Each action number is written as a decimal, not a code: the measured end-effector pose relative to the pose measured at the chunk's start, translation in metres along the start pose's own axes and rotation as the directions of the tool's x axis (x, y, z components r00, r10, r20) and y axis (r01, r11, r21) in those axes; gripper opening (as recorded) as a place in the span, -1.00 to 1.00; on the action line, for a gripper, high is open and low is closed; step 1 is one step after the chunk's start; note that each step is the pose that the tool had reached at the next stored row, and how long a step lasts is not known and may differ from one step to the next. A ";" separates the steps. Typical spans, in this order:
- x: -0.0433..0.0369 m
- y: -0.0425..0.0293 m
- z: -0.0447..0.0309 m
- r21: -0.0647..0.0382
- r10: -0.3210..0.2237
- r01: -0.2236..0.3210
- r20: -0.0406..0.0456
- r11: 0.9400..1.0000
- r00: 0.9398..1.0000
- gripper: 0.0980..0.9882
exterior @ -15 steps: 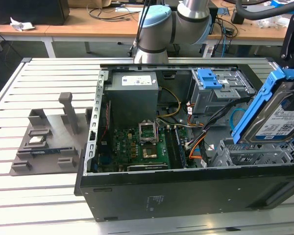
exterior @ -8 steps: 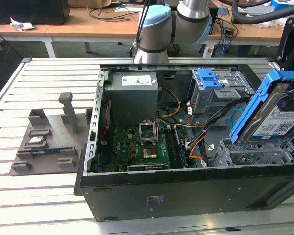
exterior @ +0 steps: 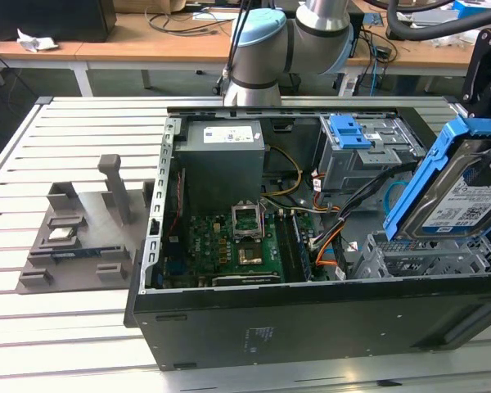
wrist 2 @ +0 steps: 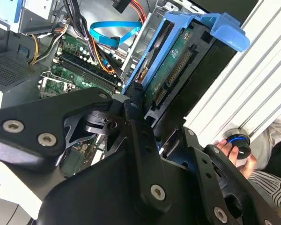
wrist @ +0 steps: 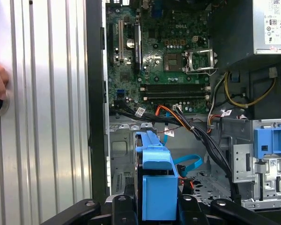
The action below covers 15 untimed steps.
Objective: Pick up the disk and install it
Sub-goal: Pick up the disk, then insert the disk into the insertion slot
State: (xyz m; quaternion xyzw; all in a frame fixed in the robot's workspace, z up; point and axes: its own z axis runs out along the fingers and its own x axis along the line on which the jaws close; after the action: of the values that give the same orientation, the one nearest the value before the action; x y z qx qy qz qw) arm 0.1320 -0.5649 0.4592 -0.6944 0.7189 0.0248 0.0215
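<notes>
- While the disk [exterior: 462, 196] hangs tilted above the computer case [exterior: 295, 332] in the exterior view, why so high?
- To clear the case wall, I think.
- In the second wrist view?
- The gripper [wrist 2: 152, 117] has its jaws squeezed tight on the disk's edges, so it can't drop.
- In the first wrist view?
- It sits over the metal bay [wrist: 122, 154] inside the case.
</notes>
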 end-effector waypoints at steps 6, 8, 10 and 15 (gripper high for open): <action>0.0000 0.0000 0.0002 0.000 0.000 0.000 0.000 1.000 1.000 -0.39; 0.0004 0.0004 0.0090 0.000 0.000 0.000 0.000 1.000 1.000 -0.39; -0.0006 0.0005 0.0112 0.000 0.000 0.000 -0.004 1.000 1.000 -0.39; -0.0085 0.0007 0.0162 0.001 0.000 0.000 -0.027 1.000 1.000 -0.39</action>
State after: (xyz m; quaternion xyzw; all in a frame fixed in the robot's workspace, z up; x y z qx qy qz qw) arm 0.1315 -0.5553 0.4436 -0.6947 0.7190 0.0152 0.0122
